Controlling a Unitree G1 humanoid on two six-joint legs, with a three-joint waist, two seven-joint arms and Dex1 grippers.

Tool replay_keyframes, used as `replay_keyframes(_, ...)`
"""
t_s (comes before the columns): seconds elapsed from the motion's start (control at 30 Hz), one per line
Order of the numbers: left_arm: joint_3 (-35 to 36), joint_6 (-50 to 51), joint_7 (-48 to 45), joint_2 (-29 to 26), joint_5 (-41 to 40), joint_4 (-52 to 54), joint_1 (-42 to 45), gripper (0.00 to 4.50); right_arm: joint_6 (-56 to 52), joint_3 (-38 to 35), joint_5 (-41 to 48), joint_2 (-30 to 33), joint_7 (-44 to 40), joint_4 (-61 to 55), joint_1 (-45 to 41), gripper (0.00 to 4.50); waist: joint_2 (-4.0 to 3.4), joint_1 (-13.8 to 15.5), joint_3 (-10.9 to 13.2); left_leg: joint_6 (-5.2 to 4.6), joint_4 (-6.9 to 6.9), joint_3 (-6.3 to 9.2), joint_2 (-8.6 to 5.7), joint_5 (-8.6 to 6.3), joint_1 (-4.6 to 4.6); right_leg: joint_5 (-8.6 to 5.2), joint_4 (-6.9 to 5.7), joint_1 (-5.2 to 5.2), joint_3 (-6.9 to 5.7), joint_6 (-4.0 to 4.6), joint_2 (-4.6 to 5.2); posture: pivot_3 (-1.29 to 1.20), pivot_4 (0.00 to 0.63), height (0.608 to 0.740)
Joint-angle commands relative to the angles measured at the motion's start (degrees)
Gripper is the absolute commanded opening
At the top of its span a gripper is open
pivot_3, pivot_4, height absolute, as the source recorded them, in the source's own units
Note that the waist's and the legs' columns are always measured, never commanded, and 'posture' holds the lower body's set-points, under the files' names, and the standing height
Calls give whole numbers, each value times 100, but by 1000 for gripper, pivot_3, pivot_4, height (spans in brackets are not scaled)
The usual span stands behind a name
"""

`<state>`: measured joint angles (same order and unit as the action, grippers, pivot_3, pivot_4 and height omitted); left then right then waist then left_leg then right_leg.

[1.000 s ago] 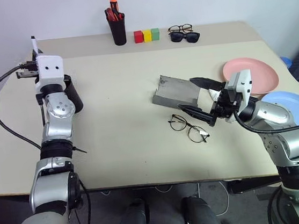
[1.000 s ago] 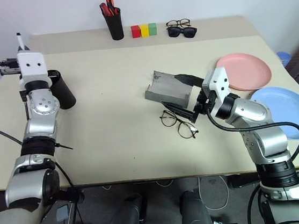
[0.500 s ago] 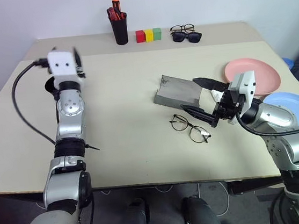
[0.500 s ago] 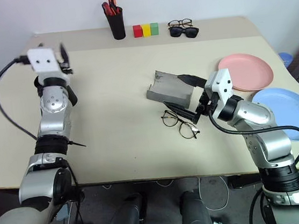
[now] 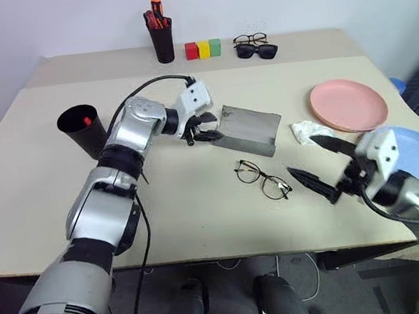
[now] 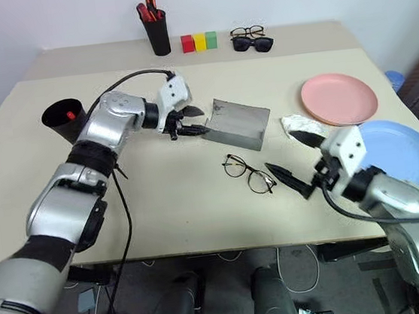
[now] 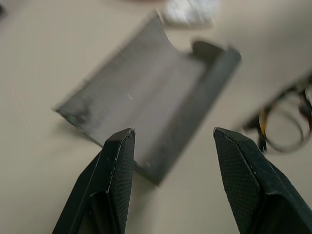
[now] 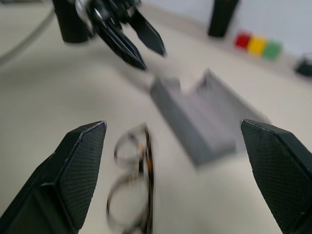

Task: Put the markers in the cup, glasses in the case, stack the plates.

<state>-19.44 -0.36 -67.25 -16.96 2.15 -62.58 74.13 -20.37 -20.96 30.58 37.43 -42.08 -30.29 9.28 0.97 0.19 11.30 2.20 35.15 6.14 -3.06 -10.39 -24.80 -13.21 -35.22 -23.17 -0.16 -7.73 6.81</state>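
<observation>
The grey case (image 5: 250, 129) lies open at mid-table. At its left end my left gripper (image 5: 202, 127) hovers open and holds nothing; in the left wrist view the case (image 7: 146, 102) lies just beyond its fingertips (image 7: 119, 146). The wire-frame glasses (image 5: 263, 179) rest on the table in front of the case. To their right, my right gripper (image 5: 315, 165) is open and empty. The black cup (image 5: 83, 130) stands at the left with a marker's red cap (image 5: 86, 121) showing inside. The pink plate (image 5: 348, 105) and the blue plate (image 5: 413, 150) lie side by side at the right.
A black pen holder (image 5: 160, 37) with red-orange markers, coloured blocks (image 5: 203, 49) and two more pairs of glasses (image 5: 255, 46) line the back edge. A white crumpled scrap (image 5: 305, 129) lies between the case and the pink plate.
My left arm swung from the cup across to the case's left end, and its fingers opened. My right gripper drew back from the case toward the front right, still open.
</observation>
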Motion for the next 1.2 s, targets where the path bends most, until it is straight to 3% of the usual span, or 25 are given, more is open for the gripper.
replay_keyframes(0.03, -5, -646, -52, 173, 350, -619, 549, 2585, -72, -815, 148, 16, 44, -692, 811, 4500, 3, 25, 1, -1, 2, 0, 1, -1, -7, 2, 1, -4, 0, -5, 0, 0, 150, 740)
replay_keyframes(0.23, -34, -1036, 142, 480, 896, -1221, 836, 2585, 48, -1702, 274, -346, 124, -1348, 2102, 4500, 4, 49, 0, -6, 8, 0, 1, -5, -15, -15, 4, -7, -3, -32, 2, 0, 150, 740)
replay_keyframes(0.47, -169, -1076, 624, 801, 1514, -1446, 821, 2585, 103, -1856, 340, -712, 437, -1859, 2531, 4500, 4, 55, 0, -5, 13, -1, 4, -5, -15, -22, 6, -5, -3, -12, 3, 0, 150, 740)
replay_keyframes(0.53, -206, -1001, 835, 882, 1659, -1485, 818, 2047, 98, -1843, 347, -771, 512, -1947, 2570, 4500, 4, 59, 0, -5, 13, -1, 2, -5, -18, -19, 7, -5, -3, -19, 4, 0, 150, 740)
replay_keyframes(0.67, -166, -944, 928, 934, 1797, -1523, 829, 267, 71, -1816, 360, -793, 609, -2047, 2599, 4500, 4, 59, 0, -6, 13, 0, 2, -5, -21, -17, 8, -7, -5, -24, 4, 0, 150, 740)
replay_keyframes(0.7, -151, -950, 920, 932, 1817, -1525, 826, 59, 65, -1812, 367, -781, 625, -2046, 2591, 4500, 4, 57, 0, -6, 14, 0, 2, -5, -21, -17, 9, -6, -5, -23, 4, 0, 150, 740)
replay_keyframes(0.87, -28, -947, 756, 862, 1789, -1508, 809, 59, 29, -1745, 388, -677, 675, -1966, 2475, 4500, 2, 57, -1, -6, 13, 1, 3, -5, -20, -19, 8, -6, -6, -20, 4, 0, 150, 740)
replay_keyframes(1.2, 330, -1187, -1335, -30, 1282, -909, 387, 59, 4, -1132, 234, -356, 592, -1428, 1641, 4500, -1, 43, -2, -6, 13, 1, 4, -4, -19, -3, 3, -8, -7, 2, 3, 0, 150, 740)
